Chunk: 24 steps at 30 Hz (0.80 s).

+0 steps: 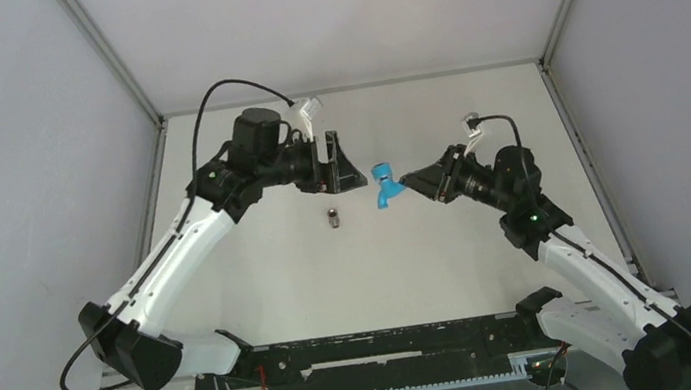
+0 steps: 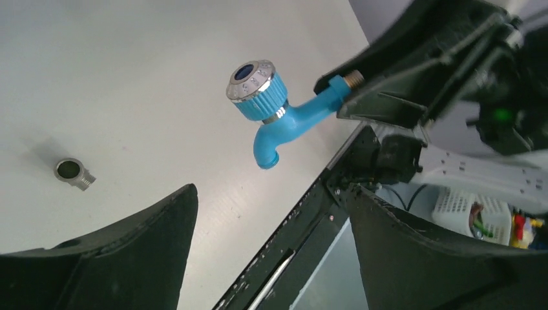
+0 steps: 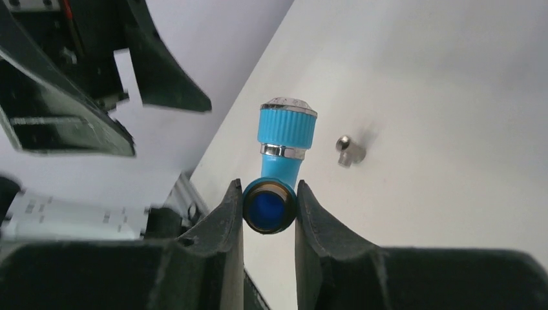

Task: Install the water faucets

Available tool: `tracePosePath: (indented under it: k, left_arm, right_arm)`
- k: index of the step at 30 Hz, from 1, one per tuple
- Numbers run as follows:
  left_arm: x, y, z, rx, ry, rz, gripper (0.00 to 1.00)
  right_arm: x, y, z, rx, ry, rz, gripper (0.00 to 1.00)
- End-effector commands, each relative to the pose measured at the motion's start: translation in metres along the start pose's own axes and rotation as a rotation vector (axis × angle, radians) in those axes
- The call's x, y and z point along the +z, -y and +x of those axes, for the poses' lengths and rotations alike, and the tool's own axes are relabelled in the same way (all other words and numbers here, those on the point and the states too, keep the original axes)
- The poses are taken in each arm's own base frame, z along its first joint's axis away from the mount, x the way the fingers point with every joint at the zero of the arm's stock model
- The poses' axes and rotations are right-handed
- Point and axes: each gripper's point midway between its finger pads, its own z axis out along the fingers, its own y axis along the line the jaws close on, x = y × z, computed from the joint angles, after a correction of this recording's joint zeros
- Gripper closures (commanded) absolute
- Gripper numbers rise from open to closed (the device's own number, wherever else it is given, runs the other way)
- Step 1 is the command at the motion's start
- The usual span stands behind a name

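Observation:
The bright-blue faucet (image 1: 384, 187) hangs above the middle of the white table, held out sideways. My right gripper (image 1: 407, 183) is shut on its threaded end (image 3: 269, 205). Its ribbed knob with a silver cap (image 3: 287, 119) points away from the fingers. My left gripper (image 1: 349, 162) stands open just left of the faucet, with nothing between its fingers (image 2: 155, 245). The faucet (image 2: 274, 116) floats ahead of them, apart. A tiny grey metal fitting (image 1: 332, 218) lies on the table below the left gripper, seen too in the left wrist view (image 2: 74, 173) and right wrist view (image 3: 349, 150).
A black rail (image 1: 382, 347) runs along the table's near edge between the arm bases. Grey walls with metal posts close in the table on the left, back and right. A white basket (image 2: 478, 216) sits beyond the table edge.

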Motion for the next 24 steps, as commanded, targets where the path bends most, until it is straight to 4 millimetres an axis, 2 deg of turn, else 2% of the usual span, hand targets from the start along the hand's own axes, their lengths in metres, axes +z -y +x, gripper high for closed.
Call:
tracePosePath:
  k: [1,3,6,10,14,18,24]
  left_arm:
    - [-0.023,0.017,0.030,0.170,-0.107,0.153,0.12]
    - [-0.024,0.030,0.044,0.152,-0.173,0.258,0.11]
    - [-0.024,0.046,0.055,0.105,-0.227,0.384,0.10]
    - [-0.022,0.056,0.063,0.099,-0.262,0.435,0.10]
    - [-0.024,0.072,0.076,0.124,-0.315,0.517,0.10]
    - [-0.017,0.065,0.089,0.132,-0.360,0.491,0.11]
    - [-0.017,0.062,0.107,0.142,-0.422,0.527,0.15]
  right_arm:
    - [-0.037,-0.049,0.019,-0.089,-0.228,-0.341,1.00]
    - [-0.045,-0.055,0.028,-0.104,-0.287,-0.403,1.00]
    - [-0.054,-0.066,0.038,-0.122,-0.352,-0.496,1.00]
    - [-0.060,-0.076,0.045,-0.162,-0.390,-0.547,1.00]
    - [-0.057,-0.076,0.047,-0.154,-0.407,-0.557,1.00]
    - [-0.057,-0.079,0.049,-0.154,-0.422,-0.582,1.00]
    - [-0.063,-0.086,0.050,-0.177,-0.430,-0.630,1.00]
